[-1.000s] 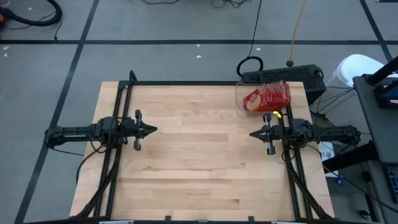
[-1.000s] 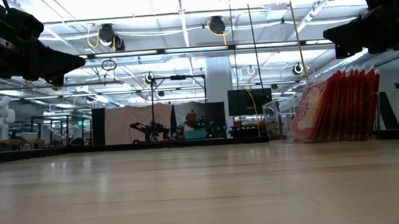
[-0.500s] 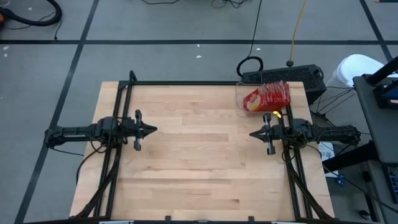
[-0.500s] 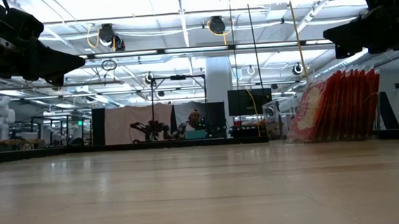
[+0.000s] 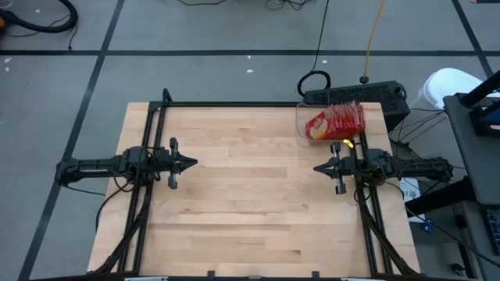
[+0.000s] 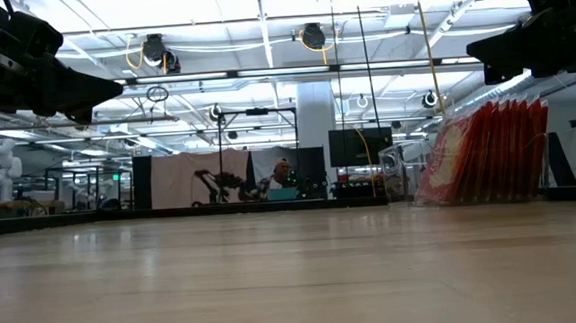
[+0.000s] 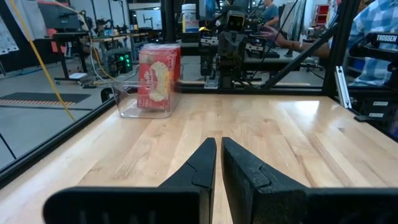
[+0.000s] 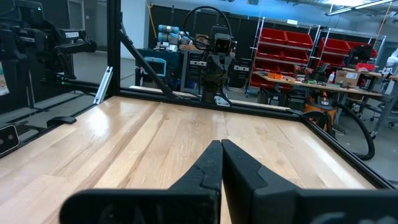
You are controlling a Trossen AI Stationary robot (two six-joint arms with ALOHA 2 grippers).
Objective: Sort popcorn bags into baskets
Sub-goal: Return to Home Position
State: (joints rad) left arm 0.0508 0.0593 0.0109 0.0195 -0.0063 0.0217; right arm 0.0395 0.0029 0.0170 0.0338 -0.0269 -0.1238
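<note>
Legibly "TROSSEN" [image 7: 380, 38], popcorn bags [image 7: 157, 78] in bin [image 7: 127, 102]

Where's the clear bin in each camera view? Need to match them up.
High view: clear bin at the table's far right corner, red bags inside.
Low view: at the right, bags standing in it.
Left wrist view: across the table, beside the other arm.
Right wrist view: not in it.
Shared landmark: the right arm, close by the bin in all three.
</note>
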